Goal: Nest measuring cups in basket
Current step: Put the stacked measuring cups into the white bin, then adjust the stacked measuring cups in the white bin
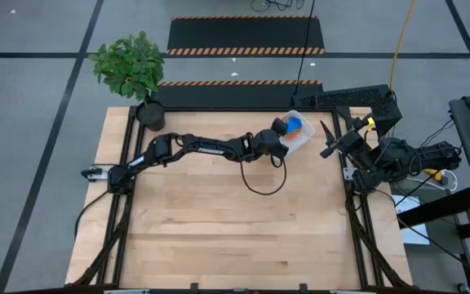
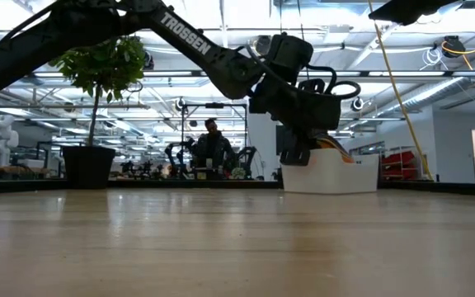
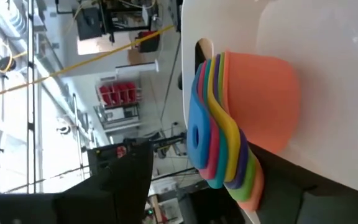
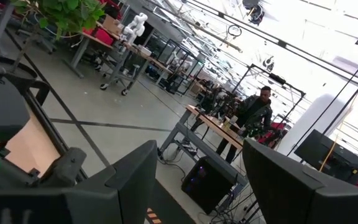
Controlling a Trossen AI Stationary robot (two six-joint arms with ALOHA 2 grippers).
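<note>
High view: the left gripper [image 1: 285,129] reaches to the far right part of the table, right at the small white rectangular plastic basket [image 1: 307,140] – orange and blue of the plastic measuring cups [image 1: 297,124] show inside it. The right gripper [image 1: 326,140] waits just beside the basket's other side, apart from it.
Low view: the left gripper hangs over the basket's near wall [image 2: 330,175]; coloured cup handles poke above the rim. Risk: a sideways pull-away could drag the light bin across the wood.
Left wrist view: the nested stack [image 3: 238,134] – orange cup outermost, blue handle on top – leans against the white basket wall [image 3: 328,74]. Left fingers: opening, they have let go. Risk: if a handle is caught, lifting could tip the stack out.
Right wrist view: the right fingers [image 4: 126,180] stand spread, holding nothing, facing the room beyond.
</note>
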